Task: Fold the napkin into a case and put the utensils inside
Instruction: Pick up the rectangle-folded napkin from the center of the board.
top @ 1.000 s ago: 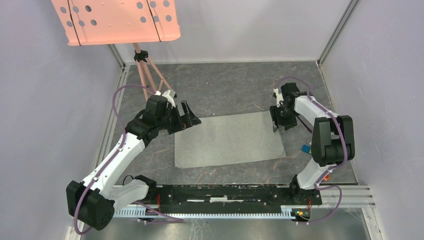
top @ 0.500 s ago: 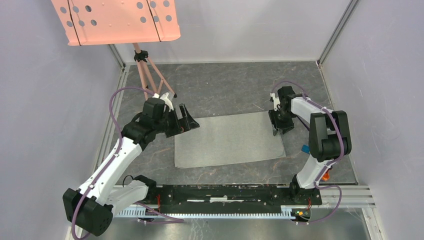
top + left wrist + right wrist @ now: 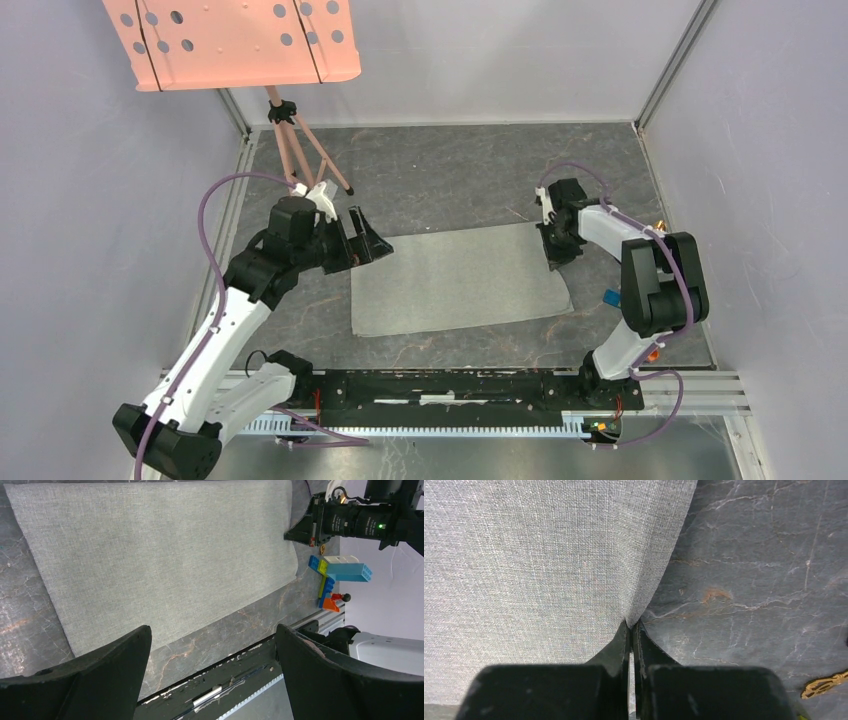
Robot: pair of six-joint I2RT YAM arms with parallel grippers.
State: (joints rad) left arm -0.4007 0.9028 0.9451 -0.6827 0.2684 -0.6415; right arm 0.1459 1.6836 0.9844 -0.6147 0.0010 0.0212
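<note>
At the right edge of the napkin (image 3: 460, 280), my right gripper (image 3: 553, 258) is clamped on the grey cloth, which lies flat and unfolded on the dark marbled table (image 3: 450, 170). My left gripper (image 3: 370, 240) hangs wide apart near the far left corner, holding nothing.

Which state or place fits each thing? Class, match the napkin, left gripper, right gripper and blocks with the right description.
Things:
1. napkin
2. left gripper
3. right gripper
4. blocks

States or places:
A. shut on the napkin's right edge
B. spread out, unfolded, on the table
C. heaped to the right of the napkin
D. open, holding nothing

Pairs: 1-B, 2-D, 3-A, 4-C
</note>
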